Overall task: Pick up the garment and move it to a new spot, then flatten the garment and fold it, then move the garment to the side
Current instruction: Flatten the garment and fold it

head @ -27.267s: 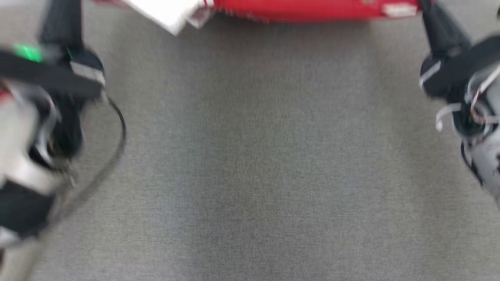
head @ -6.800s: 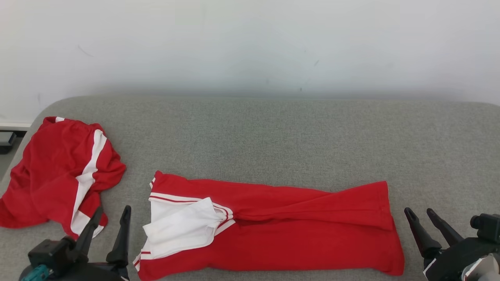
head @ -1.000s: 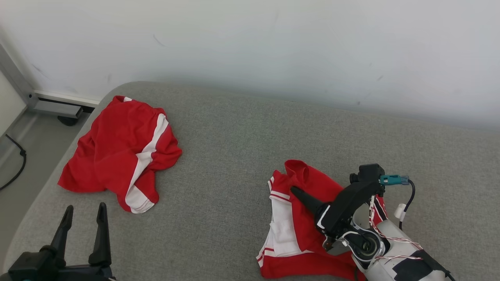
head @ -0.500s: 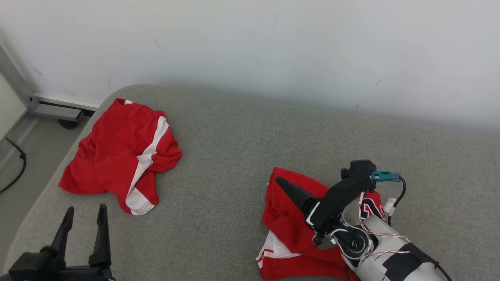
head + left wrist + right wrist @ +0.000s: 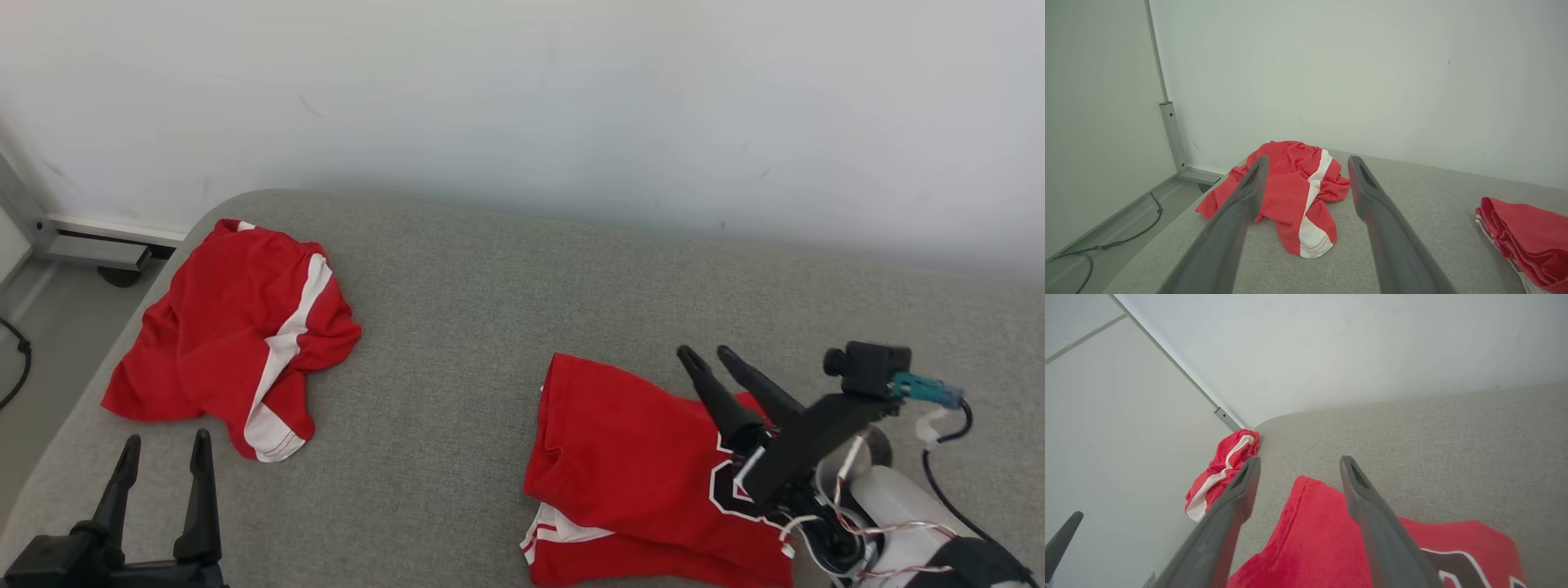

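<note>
A red garment (image 5: 637, 457) with white trim and a dark number lies folded on the grey cushion, right of centre in the head view. In the right wrist view the folded garment (image 5: 1331, 547) lies just below the fingers. My right gripper (image 5: 702, 353) hovers open above its far right part, holding nothing. At the lower left my left gripper (image 5: 163, 445) stands open and empty, well apart from the folded piece. The left wrist view has the folded garment's edge (image 5: 1523, 232) at the far right.
A second red garment (image 5: 237, 335) with a white stripe lies crumpled at the cushion's far left corner, also in the left wrist view (image 5: 1298, 192). A white wall (image 5: 522, 98) runs behind. Left of the cushion (image 5: 457, 327) lie floor, a metal rail (image 5: 90, 245) and a cable.
My right gripper let go of the garment's flap, which now lies folded over the white part, and drew back to the right, opening. The head camera shifted a lot. The left arm moved lower and its gripper opened.
</note>
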